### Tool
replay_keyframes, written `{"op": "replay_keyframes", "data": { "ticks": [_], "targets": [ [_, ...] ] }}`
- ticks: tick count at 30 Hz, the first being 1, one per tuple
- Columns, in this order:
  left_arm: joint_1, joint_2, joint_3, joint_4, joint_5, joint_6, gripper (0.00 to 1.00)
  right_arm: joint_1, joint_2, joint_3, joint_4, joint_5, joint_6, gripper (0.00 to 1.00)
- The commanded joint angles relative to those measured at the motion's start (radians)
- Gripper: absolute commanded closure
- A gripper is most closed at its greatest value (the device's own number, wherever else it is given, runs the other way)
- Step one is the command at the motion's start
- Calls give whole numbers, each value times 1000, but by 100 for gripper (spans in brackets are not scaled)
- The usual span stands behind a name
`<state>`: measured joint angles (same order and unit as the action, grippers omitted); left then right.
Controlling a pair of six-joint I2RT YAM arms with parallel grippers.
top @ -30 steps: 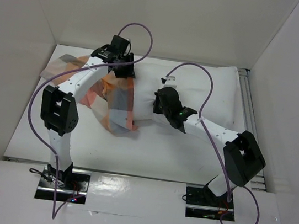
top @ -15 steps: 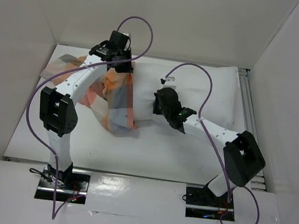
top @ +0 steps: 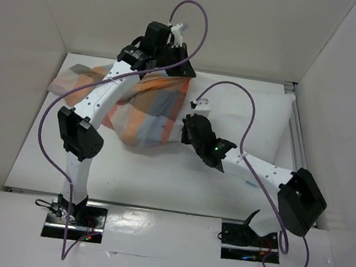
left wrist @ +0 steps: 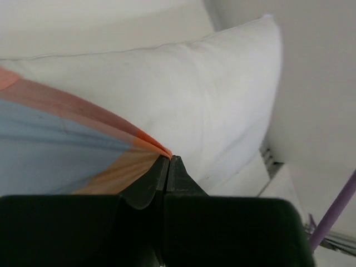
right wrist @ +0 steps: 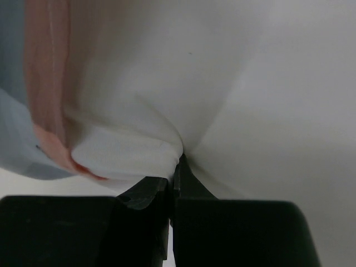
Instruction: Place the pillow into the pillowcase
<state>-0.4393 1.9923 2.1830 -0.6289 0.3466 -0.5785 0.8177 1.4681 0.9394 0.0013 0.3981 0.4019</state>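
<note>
The pillow [top: 263, 119] — only partly inside the pillowcase [top: 151, 113], bare toward the frame's right; left hand [left wrist: 168, 159] clamps pillowcase edge, right hand [right wrist: 177, 161] pinches pillow — most sleeving remains.

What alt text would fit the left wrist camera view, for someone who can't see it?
The left gripper is shut on an orange edge of the checked pillowcase, with the plump white pillow filling the view behind it. A purple cable crosses the lower right corner.
</note>
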Motion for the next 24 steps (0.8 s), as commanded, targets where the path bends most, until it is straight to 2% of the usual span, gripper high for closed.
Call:
{"op": "replay_keyframes", "data": {
  "ticks": [1,3,5,10,11,14,15,16,17,20,23,24],
  "targets": [
    [-24,68,182,110,273,-81,100,52,-98,-5,216,66,54,100],
    [-24,101,230,95,311,-93,100,52,-107,9,250,97,42,100],
    [-33,111,207,95,321,-93,100,61,-107,28,261,110,13,100],
    [-42,102,11,81,321,-73,100,61,-43,45,214,65,-8,100],
    [-42,93,-62,81,321,-63,100,70,-43,35,213,50,-8,100],
    [-52,60,-146,72,302,-21,100,83,-89,-48,184,-16,-32,100],
    [-52,37,-146,61,286,6,94,83,-106,-71,174,-45,-32,100],
    [-52,28,-146,48,251,18,76,83,-124,-109,160,-65,-46,100],
    [-41,19,-126,23,241,31,69,83,-164,-122,125,-82,-46,100],
    [5,-9,-60,-2,227,52,43,103,-247,-159,70,-129,-87,100],
    [51,-33,-48,-2,227,52,38,112,-258,-168,-18,-153,-101,99],
    [60,-47,-57,12,227,42,38,112,-258,-159,-38,-144,-101,93]
  ]
}}
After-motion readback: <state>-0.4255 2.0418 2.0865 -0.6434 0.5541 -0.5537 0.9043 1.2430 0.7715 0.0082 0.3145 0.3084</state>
